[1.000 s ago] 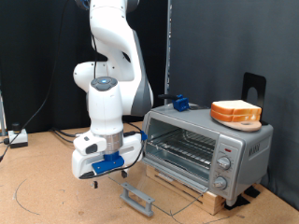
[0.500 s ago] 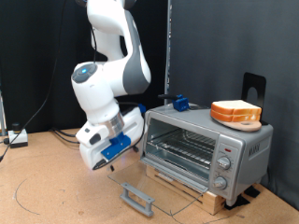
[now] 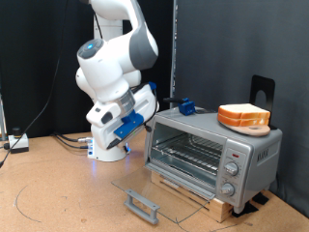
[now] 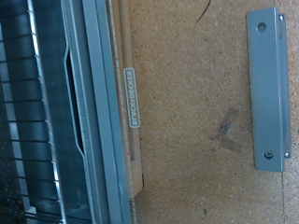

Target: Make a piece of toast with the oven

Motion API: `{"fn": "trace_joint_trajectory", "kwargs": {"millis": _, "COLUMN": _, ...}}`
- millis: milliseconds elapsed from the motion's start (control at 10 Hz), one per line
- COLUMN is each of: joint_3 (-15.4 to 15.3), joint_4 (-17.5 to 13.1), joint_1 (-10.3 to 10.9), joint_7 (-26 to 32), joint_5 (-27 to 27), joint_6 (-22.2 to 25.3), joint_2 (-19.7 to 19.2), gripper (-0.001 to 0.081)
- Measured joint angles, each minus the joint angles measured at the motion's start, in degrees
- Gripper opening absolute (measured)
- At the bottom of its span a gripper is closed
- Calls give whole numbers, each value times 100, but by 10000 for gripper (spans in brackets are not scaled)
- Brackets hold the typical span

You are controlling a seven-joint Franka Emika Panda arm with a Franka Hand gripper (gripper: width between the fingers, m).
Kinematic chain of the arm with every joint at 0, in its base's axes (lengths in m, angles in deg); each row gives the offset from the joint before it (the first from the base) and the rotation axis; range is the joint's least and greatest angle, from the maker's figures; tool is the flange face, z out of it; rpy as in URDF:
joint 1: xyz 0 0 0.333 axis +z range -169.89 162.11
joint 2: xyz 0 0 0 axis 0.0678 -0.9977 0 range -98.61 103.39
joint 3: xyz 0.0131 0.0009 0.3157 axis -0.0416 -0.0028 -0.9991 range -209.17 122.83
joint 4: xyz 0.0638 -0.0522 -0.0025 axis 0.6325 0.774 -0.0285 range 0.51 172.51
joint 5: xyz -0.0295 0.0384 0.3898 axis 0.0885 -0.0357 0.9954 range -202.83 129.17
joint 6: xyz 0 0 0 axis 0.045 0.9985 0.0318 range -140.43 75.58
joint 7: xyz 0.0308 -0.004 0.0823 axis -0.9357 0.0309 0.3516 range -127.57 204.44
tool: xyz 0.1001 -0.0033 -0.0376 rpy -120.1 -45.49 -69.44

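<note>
The gripper (image 3: pixel 142 104) is held raised beside the oven (image 3: pixel 214 152); it is fully open. Below it the door (image 3: pixel 154 196) lies open, the rack (image 3: pixel 188 153) bare. Toast (image 3: pixel 243 117) rests on top.

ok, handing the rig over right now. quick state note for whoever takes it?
Gripper: raised beside the oven, at the exterior view's left; nothing seen in it; fully open.
Oven: glass door folded down flat, grey bar handle at its front edge, wire rack bare.
Bread slices: stacked on the oven's top, untouched.
Done: door open.
Left: toast into the oven, door shut, knobs set.
</note>
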Motion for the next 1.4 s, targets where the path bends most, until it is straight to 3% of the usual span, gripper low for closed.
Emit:
{"fn": "trace_joint_trajectory", "kwargs": {"millis": 100, "joint_3": -51, "joint_4": 157, "joint_1": -3, "joint_7": -131, "joint_5": -26, "joint_6": -46, "joint_2": 223, "gripper": 807}}
{"fn": "trace_joint_trajectory", "kwargs": {"millis": 200, "joint_3": -50, "joint_4": 155, "joint_1": -6, "joint_7": -121, "joint_5": -24, "joint_6": -36, "joint_2": 202, "gripper": 807}}
{"fn": "trace_joint_trajectory", "kwargs": {"millis": 600, "joint_3": -55, "joint_4": 119, "joint_1": 334, "joint_7": 2295, "joint_5": 1013, "joint_6": 703, "joint_2": 469, "gripper": 807}}
{"fn": "trace_joint_trajectory", "kwargs": {"millis": 900, "joint_3": -100, "joint_4": 173, "joint_1": 614, "joint_7": 3988, "joint_5": 1179, "joint_6": 1073, "joint_2": 895, "gripper": 807}}
{"fn": "trace_joint_trajectory", "kwargs": {"millis": 1100, "joint_3": -230, "joint_4": 174, "joint_1": 720, "joint_7": 4439, "joint_5": 737, "joint_6": 1380, "joint_2": 1172, "gripper": 807}}
{"fn": "trace_joint_trajectory", "kwargs": {"millis": 1200, "joint_3": -224, "joint_4": 186, "joint_1": 707, "joint_7": 4333, "joint_5": 836, "joint_6": 1367, "joint_2": 1163, "gripper": 807}}
{"fn": "trace_joint_trajectory", "kwargs": {"millis": 1400, "joint_3": -245, "joint_4": 186, "joint_1": 788, "joint_7": 5052, "joint_5": 1103, "joint_6": 1146, "joint_2": 1249, "gripper": 807}}
